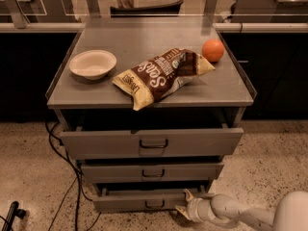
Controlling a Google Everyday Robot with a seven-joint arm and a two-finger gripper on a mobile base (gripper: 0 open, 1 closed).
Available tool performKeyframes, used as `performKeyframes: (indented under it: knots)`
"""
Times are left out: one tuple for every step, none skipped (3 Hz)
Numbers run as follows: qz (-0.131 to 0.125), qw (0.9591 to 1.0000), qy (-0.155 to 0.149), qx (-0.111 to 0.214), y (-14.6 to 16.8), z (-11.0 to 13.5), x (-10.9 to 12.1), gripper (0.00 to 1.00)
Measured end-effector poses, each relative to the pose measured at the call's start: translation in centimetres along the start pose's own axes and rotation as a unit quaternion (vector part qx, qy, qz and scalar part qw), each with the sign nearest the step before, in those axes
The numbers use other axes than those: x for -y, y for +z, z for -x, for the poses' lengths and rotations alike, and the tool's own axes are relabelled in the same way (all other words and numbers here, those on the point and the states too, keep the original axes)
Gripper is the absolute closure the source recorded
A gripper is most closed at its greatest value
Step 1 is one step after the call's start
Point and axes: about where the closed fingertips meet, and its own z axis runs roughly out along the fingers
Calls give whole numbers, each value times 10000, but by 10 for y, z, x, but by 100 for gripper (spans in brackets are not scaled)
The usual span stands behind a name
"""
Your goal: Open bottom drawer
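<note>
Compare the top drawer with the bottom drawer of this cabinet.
The top drawer front is wider and taller; the bottom drawer front is narrower and shorter. The gripper sits at the bottom drawer's right end; none is at the top drawer. Both are grey, partly open, with a central dark handle.

Three grey drawers (pixel 96 143), one bowl (pixel 93 64), one chip bag (pixel 161 76) and one orange (pixel 212 50) are showing, one gripper (pixel 184 202) sitting at the bottom drawer (pixel 125 202)'s right end.
</note>
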Motion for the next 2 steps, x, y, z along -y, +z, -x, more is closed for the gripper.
performKeyframes:
  knots:
    - [0, 10000, 0, 0, 0, 0, 0, 81]
    - [1, 10000, 0, 0, 0, 0, 0, 57]
